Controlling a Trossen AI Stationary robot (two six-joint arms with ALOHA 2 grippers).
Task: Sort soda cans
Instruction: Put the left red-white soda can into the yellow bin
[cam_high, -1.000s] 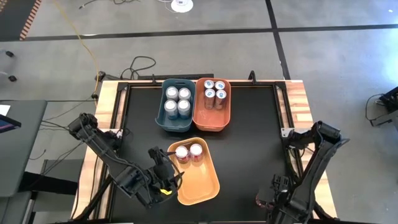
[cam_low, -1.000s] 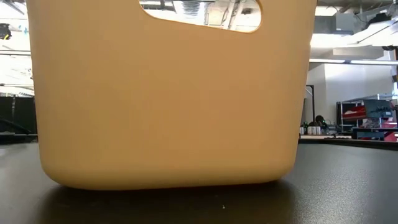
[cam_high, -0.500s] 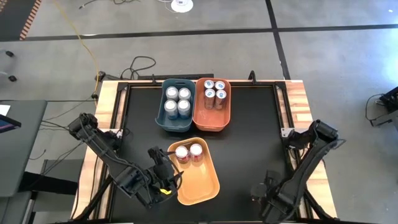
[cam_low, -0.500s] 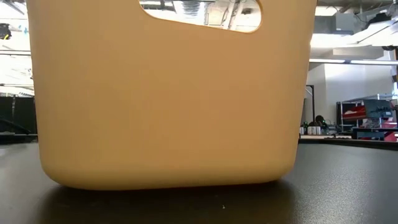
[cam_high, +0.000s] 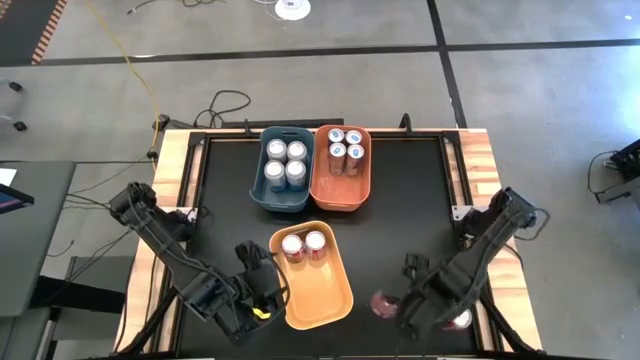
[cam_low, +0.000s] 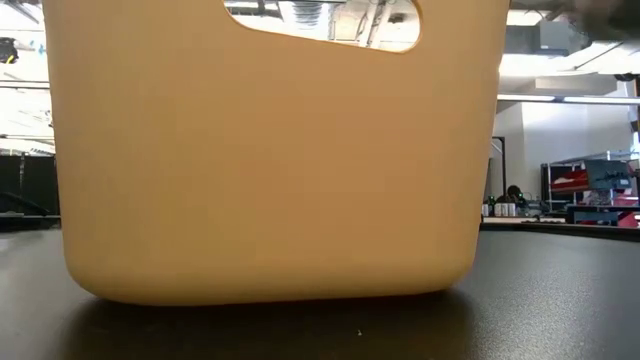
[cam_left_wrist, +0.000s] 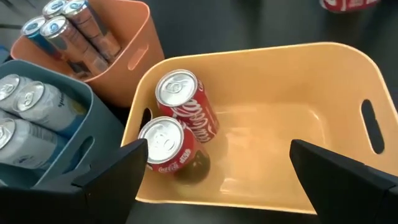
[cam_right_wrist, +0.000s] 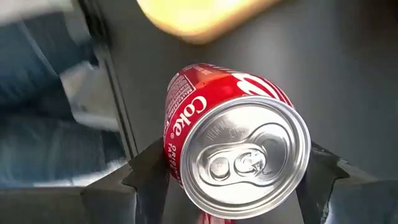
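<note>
My right gripper (cam_high: 392, 300) is shut on a red soda can (cam_high: 382, 303) just right of the yellow bin (cam_high: 335, 300). The can fills the right wrist view (cam_right_wrist: 239, 155). A second red can (cam_high: 461, 320) stands by the right arm, partly hidden. Two red cans (cam_high: 303, 243) stand in the yellow bin's far end and also show in the left wrist view (cam_left_wrist: 177, 127). My left gripper (cam_high: 266, 292) is open at the bin's left wall, touching nothing. Several white cans (cam_high: 285, 160) fill the blue bin and several blue cans (cam_high: 345, 145) fill the orange bin. My right gripper pinches the red can between its two fingers (cam_right_wrist: 149, 180), one on each side of the can's body just below its silver top (cam_right_wrist: 245, 155). The can is tilted, with its top toward the wrist camera. I cannot tell whether its base is off the table.
The blue bin (cam_high: 258, 190) and the orange bin (cam_high: 368, 185) stand side by side at the table's far middle. The yellow bin's wall (cam_low: 270, 150) fills the low view. Black tabletop (cam_high: 410, 220) lies open between the bins and the right arm.
My right gripper has gone with the red can toward the table's left edge and the yellow bin. The second red can by the right arm has come into view behind it.
</note>
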